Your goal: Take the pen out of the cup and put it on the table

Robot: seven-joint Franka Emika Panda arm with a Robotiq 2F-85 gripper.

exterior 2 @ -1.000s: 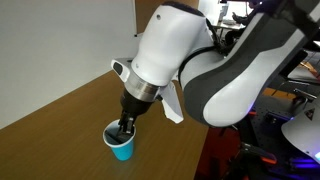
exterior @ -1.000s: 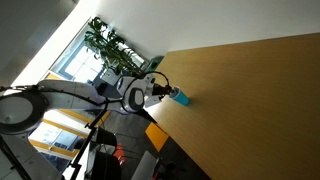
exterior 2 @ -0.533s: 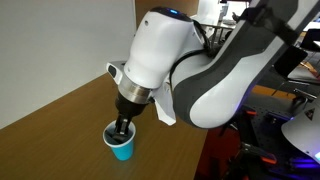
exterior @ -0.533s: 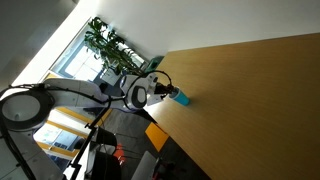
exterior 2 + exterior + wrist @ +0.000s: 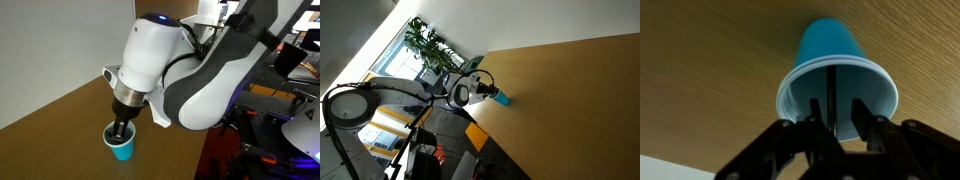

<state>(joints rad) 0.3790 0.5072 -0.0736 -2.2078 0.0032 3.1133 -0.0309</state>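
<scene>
Small light-teal cylindrical cup (image 5: 832,45) upright on smooth light-brown wooden table (image 5: 700,60), close to table's dark edge per both exterior views. Thin dark grey-black stick pen (image 5: 832,85) inside cup, approx. mid-opening in wrist view; not out yet.

Black Robotiq gripper (image 5: 836,110) pointing down at a tilt over cup, fingertips dipped just inside rim. Top-down approach prob. chosen bc cup wall blocks any side grab, so pen reachable only from above.

Fingers (image 5: 815,112) set narrow, one each side of pen, thin gaps showing on both sides: partly spread, nothing held. Narrow spread likely needed to fit within cup rim w/o nudging it.

In an exterior view gripper (image 5: 121,130) hides cup mouth; pen not visible there.

Judged step: closing on pen, task early. Next move calls for straight lift above cup, else pen could drag rim & tip such a light cup. Extra risk: cup near table edge, sideways push could send it off. Bare wood beyond cup, away from edge, looks ok for laying pen flat.
</scene>
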